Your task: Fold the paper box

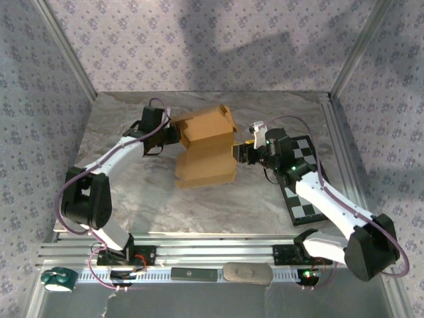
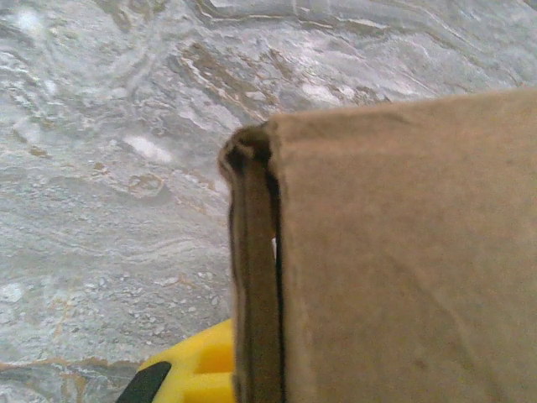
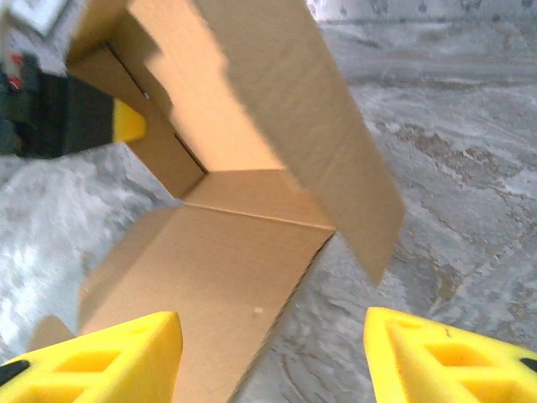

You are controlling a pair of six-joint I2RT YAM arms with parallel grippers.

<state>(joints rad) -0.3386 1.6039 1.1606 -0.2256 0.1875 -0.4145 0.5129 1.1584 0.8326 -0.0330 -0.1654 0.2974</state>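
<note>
Left gripper (image 1: 174, 135) is clamped tight on the left edge of the paper box (image 1: 207, 149). The wrist cam shows a doubled-over cardboard edge right next to its yellow finger (image 2: 197, 369). Right gripper (image 1: 240, 154) sits at the box's right side with its fingers (image 3: 109, 353) spread apart. It looks like it's not gripping anything, but that's hard to tell tbh. Box is half-folded, flaps up, mid marble table (image 1: 199, 212). A checkered board (image 1: 306, 179) lies off to the right under the right arm.
</note>
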